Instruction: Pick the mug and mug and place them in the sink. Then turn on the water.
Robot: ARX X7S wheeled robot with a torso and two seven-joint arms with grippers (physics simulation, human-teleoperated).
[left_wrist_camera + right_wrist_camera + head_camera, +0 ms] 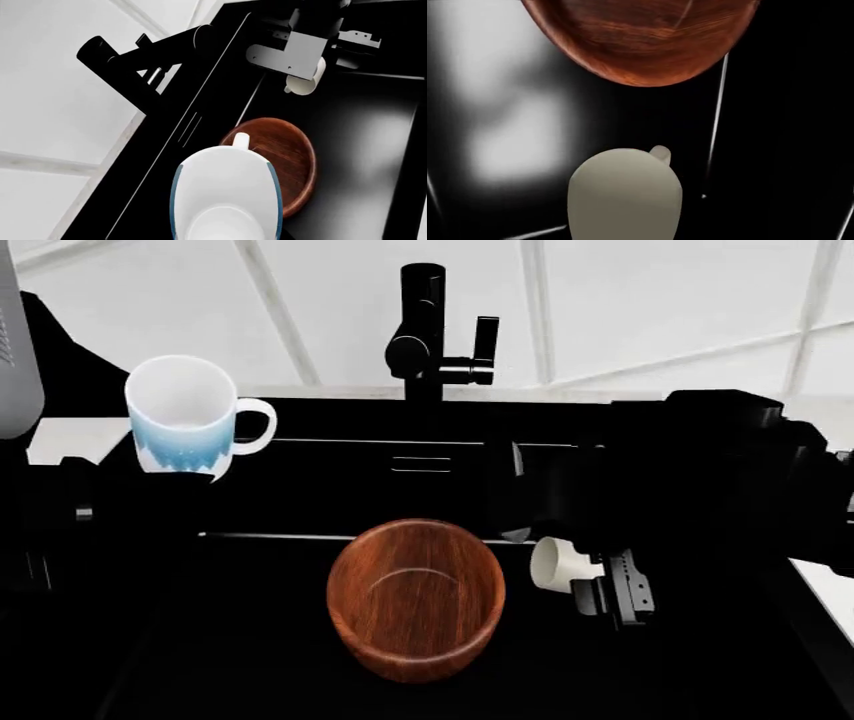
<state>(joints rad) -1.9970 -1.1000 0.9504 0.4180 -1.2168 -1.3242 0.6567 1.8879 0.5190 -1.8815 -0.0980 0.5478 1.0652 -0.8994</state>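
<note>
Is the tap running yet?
Off: no water shows under the tap or in the sink.

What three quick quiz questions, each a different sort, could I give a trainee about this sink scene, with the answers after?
1. True or false: the brown wooden bowl sits inside the black sink.
2. Multiple choice: which mug is at the right gripper? A. the patterned mug; B. the cream mug; C. neither.
3. Fill in: the patterned mug's handle points towards the black ____ in the head view.

Key
1. True: the bowl rests in the basin.
2. B: the cream mug hangs low in the basin beside the bowl, while the patterned mug is raised on the left arm's side.
3. tap.
</note>
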